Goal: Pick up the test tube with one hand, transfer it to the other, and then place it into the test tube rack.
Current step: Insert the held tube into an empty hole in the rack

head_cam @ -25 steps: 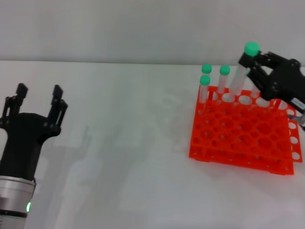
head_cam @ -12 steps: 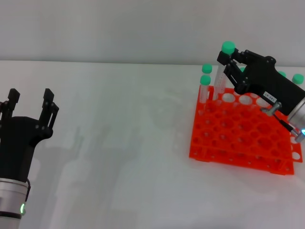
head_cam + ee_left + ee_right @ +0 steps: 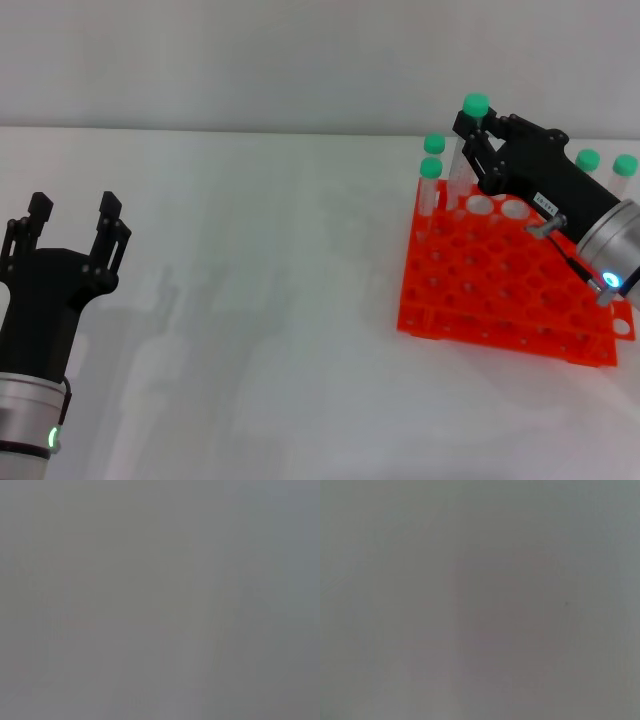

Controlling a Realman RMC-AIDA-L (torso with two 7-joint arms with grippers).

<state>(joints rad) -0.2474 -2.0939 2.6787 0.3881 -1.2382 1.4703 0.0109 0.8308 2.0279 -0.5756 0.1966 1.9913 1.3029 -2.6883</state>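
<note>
When we look from the head camera, the right gripper (image 3: 468,128) has its fingers closed around the test tube (image 3: 465,150), upright over the far left corner of the test tube rack (image 3: 500,285) on the white worktop (image 3: 270,300). The left gripper (image 3: 70,225) hovers well above the worktop, fingers spread, empty. Both wrist views show only grey.

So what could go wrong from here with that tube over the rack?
The right claw holds the test tube tilted over the test tube rack's far row, so its tip may miss a hole. Two capped tubes stand right beside it and could be knocked. The left claw is open, far off.
</note>
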